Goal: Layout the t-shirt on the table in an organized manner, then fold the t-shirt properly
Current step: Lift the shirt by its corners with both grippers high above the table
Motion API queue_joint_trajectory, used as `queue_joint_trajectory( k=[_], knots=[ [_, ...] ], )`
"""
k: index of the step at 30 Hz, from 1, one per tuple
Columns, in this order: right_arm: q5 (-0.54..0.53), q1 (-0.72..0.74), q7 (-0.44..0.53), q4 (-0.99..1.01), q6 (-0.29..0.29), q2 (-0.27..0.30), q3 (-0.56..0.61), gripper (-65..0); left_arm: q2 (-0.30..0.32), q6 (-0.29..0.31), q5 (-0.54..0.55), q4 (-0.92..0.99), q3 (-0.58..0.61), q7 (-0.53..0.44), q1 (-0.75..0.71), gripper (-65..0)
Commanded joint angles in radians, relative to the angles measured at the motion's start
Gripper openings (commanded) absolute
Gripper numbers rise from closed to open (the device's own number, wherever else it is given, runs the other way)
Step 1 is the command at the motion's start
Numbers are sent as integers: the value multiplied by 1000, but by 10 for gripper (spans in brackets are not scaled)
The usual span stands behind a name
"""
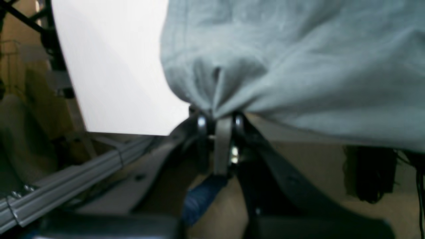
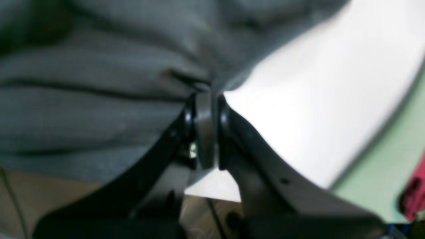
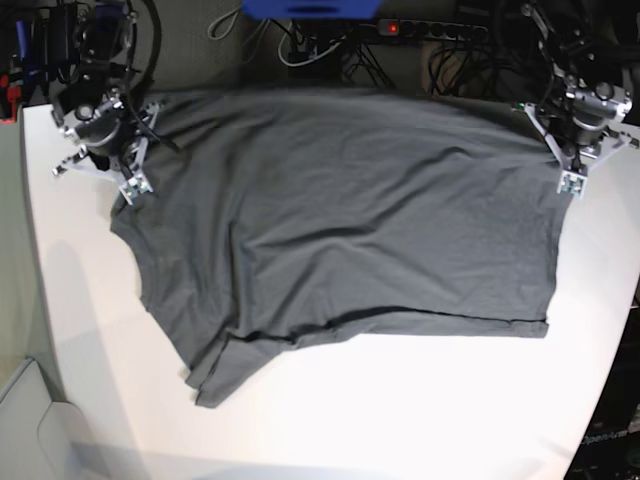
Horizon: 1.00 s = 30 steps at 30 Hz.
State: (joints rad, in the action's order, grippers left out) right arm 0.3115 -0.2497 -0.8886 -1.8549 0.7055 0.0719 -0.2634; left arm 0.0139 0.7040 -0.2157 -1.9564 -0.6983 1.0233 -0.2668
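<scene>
A robotics lab, by the look of it. A power strip (image 3: 425,29) and tangled cables (image 3: 300,45) lie beyond the jaws, behind the white table (image 3: 400,410). An aluminium frame rail (image 1: 76,176) runs below it.

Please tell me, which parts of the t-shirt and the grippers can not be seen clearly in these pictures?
- t-shirt: far corners hidden behind the grippers, base view.
- left gripper: blurred; gripped hem part unclear, left wrist view.
- right gripper: blurred by motion, right wrist view.

Soft, thin, matt grey cloth makes up the t-shirt (image 3: 350,220), lying on the smooth matt white table (image 3: 420,410).
</scene>
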Motion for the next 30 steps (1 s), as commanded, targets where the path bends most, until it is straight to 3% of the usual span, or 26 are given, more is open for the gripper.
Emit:
queue_joint_trajectory(
  k=[1, 7, 14, 21, 30],
  knots=[
    [-1, 49, 26, -41, -7, 9, -4, -650, 16, -6, -8, -21, -4, 18, 31, -644],
    [61, 223, -51, -75, -7, 59, -20, -650, 50, -6, 0, -24, 1, 153, 212, -644],
    [119, 571, -56, 25, -7, 133, -14, -650, 96, -6, -34, -5, 193, 269, 565, -645],
    [117, 926, -37, 271, -7, 202, -14, -650, 97, -6, -89, 187, 351, 259, 932, -645],
    [119, 1223, 111, 469, -7, 208, -14, -650, 74, -6, -90, 579, 397, 67, 1273, -645]
  ],
)
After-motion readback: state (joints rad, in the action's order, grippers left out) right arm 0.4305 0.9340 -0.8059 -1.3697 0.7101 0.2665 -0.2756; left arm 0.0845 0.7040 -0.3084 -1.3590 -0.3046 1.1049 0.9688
